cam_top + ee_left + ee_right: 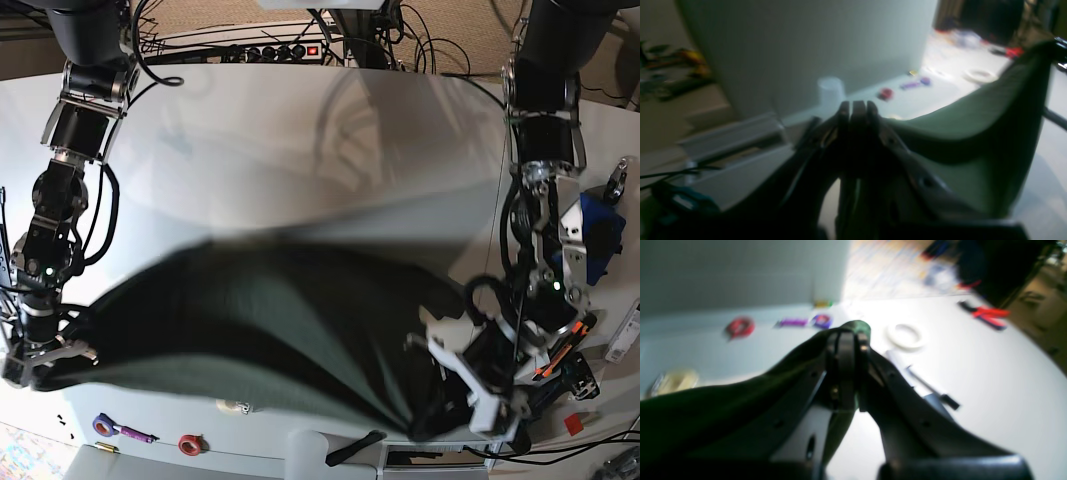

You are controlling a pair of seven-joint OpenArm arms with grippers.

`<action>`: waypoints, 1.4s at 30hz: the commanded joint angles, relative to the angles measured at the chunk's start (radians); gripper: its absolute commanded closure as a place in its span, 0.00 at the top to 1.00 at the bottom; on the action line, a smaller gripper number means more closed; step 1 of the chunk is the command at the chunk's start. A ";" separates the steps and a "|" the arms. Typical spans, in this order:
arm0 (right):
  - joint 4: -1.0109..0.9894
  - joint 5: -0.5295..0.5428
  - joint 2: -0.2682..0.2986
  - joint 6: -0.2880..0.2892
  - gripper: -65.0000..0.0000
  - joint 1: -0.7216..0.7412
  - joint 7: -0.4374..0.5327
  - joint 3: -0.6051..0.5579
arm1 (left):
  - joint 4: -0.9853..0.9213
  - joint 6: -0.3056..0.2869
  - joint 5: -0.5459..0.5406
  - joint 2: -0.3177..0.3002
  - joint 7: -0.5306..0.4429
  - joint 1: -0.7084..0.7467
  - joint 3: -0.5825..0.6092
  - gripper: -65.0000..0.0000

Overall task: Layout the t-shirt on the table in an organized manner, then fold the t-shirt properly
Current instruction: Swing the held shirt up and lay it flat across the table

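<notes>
T-shirt (260, 330) fabric is pinched at both ends: the left end effector (857, 108) is seen closed on a green edge in its wrist view, the cloth running away from its tips toward the upper right of that picture, and the right end effector (846, 340) is likewise clamped on a dark green fold that pokes out just past its tips. In the base view the left end effector (470, 385) sits low on that view's right, near the tabletop's front edge, while the right end effector (45, 355) sits at the far left; the t-shirt is stretched between them as a wide, blurred dark green sheet across the front half of the tabletop (300, 150) — whether its lower edge touches the surface cannot be told from the blur. Beyond the cloth, small things lie on the white surface: a red ring (189, 443) and a purple piece (128, 432) near the front edge, seen also in the right wrist view beside a white tape roll (906, 335) and a red-handled tool (987, 315). At the back of the tabletop a power strip (270, 52) with black cables is seen, and a blue part (590, 235) stands just beside the left arm.
</notes>
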 commanded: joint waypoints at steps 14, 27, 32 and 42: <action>0.002 -0.061 -0.090 -0.059 0.00 0.002 0.048 0.004 | -0.521 0.006 -0.012 -0.002 -0.162 -0.236 0.064 0.00; 0.002 -0.061 -0.101 0.117 0.00 -0.078 -0.081 0.004 | -0.716 -0.269 -0.323 -0.085 0.040 -0.059 0.039 0.00; 0.003 -0.059 -0.100 0.171 0.00 -0.221 -0.113 0.004 | -0.629 -0.310 -0.429 -0.123 0.156 0.100 -0.058 0.00; 0.235 -0.057 -0.027 0.199 0.00 -0.485 -0.198 0.004 | -0.322 -0.310 -0.671 -0.155 0.380 0.444 -0.276 0.00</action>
